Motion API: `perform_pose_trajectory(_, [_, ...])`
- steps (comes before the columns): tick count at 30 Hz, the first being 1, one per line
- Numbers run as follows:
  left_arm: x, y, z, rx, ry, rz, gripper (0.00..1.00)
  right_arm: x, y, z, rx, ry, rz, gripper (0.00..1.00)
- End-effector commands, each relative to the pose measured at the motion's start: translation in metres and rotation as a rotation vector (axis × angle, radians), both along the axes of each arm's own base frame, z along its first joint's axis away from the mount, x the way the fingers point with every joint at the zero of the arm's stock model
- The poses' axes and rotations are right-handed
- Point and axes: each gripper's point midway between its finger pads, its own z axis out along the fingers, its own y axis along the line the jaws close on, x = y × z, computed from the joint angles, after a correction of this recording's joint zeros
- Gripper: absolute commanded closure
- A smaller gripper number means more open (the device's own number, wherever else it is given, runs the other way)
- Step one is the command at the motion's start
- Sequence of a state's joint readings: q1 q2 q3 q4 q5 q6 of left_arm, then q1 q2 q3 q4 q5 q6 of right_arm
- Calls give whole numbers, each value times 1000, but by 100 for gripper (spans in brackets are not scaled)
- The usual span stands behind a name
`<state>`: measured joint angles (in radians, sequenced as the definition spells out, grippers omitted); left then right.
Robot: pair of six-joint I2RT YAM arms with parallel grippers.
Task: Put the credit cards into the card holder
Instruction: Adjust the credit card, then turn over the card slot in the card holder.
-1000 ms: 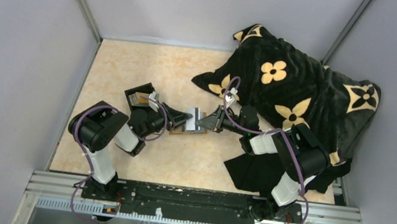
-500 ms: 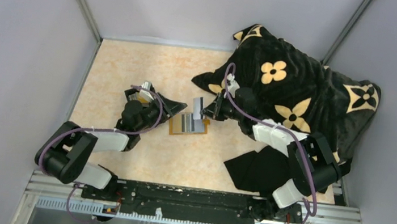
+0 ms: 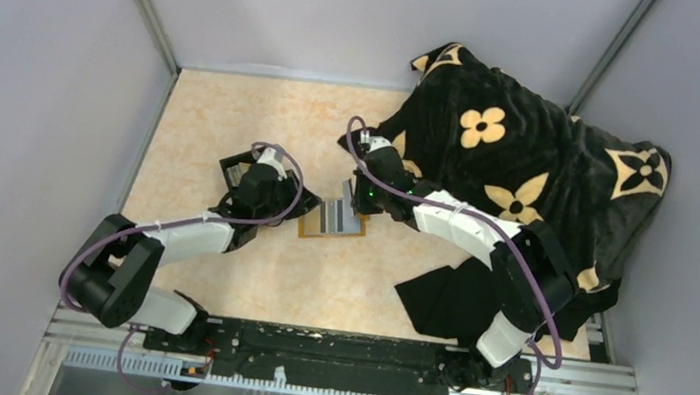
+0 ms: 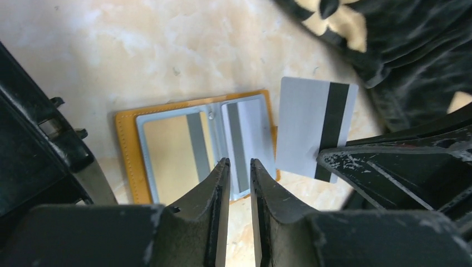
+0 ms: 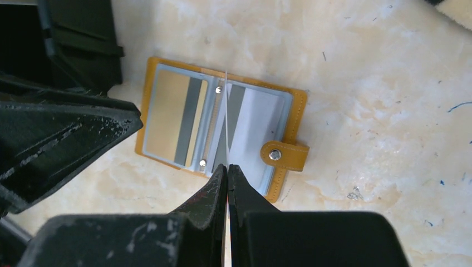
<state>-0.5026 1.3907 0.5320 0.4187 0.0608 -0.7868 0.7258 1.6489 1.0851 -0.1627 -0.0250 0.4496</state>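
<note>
The orange-tan card holder [image 3: 331,221] lies open on the table, with a golden card [image 4: 167,153] and a silver card [image 4: 245,130] in its clear sleeves. My right gripper [image 5: 227,166] is shut on a pale card with a black stripe [image 4: 311,128]. It holds the card upright just above the holder's right half [image 5: 253,128], where it shows edge-on [image 5: 227,111]. My left gripper [image 4: 238,161] hovers by the holder's back left corner, its jaws a narrow gap apart with nothing between them. In the top view the left gripper [image 3: 296,209] and right gripper [image 3: 360,199] flank the holder.
A black blanket with tan flowers [image 3: 521,168] covers the back right. A black cloth [image 3: 445,295] lies at the front right. A black open box [image 3: 234,165] sits under my left wrist. Grey walls stand on three sides.
My left gripper has narrowed its jaws and moved a little left. My right gripper has lowered the card and brought it over the open holder, its arm stretching out further.
</note>
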Motion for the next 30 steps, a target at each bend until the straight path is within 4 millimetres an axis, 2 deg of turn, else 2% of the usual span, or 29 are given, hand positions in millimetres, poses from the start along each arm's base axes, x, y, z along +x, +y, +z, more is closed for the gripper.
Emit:
perform_pose_trajectory(1, [0, 8, -15, 137, 31, 10, 74, 13, -5, 4, -150, -75, -29, 100])
perform_pose_trajectory(15, [-4, 11, -39, 262, 102, 24, 76, 4, 6, -13, -282, -39, -5, 100])
perform_pose_trajectory(20, [-7, 11, -45, 293, 122, 28, 77, 4, 0, -17, -322, -40, -22, 100])
perform_pose_trajectory(30, [-11, 16, -55, 335, 157, 41, 78, 7, -11, -9, -343, -62, -67, 100])
